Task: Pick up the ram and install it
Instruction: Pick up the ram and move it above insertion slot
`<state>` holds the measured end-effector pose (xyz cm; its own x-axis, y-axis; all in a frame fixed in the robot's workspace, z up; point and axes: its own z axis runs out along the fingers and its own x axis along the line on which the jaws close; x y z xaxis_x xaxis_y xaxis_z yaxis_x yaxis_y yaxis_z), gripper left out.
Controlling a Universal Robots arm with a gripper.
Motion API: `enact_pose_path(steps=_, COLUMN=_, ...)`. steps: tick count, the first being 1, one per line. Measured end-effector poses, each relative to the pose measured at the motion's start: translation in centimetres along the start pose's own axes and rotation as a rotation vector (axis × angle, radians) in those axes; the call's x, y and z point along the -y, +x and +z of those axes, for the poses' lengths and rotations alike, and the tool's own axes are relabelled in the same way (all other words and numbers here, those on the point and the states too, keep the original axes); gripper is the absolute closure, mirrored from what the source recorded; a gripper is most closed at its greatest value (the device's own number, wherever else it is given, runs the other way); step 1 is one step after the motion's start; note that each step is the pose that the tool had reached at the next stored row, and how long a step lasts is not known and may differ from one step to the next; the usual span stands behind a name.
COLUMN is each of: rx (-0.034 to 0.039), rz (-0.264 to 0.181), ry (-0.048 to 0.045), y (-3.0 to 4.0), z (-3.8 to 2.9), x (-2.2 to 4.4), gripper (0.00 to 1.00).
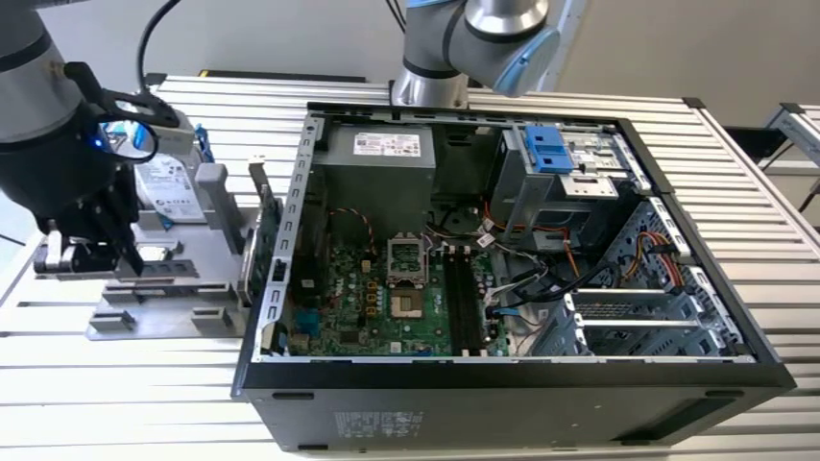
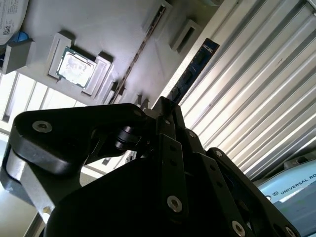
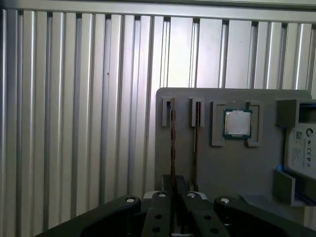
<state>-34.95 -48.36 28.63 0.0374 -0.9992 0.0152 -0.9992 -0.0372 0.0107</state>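
First wrist view is showing you two memory sticks on edge side by side, one held above the grey fixture and one standing in it: the ram, nearest the fixture's edge, and a second stick just beside it. The gripper is sitting over the ram with its jaws drawn narrow, pinching the middle of that stick while the far end is hanging clear of its slot bracket (in the second wrist view the ram is running straight out from the gripper). One processor chip is lying flat in its pocket on the second stick's other side, and one hard drive is sitting past that. In the exterior view the gripper is hanging low over the fixture, which is lying just beside one open computer case; its motherboard is facing up. The fixture and the case are resting on a ribbed aluminium table, with a pale wall running behind it.
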Motion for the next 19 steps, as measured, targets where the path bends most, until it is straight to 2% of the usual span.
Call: enact_pose_path(steps=19, rx=0.0002, rz=0.011, ry=-0.0002, y=0.04, z=-2.58, x=-0.05, gripper=1.0)
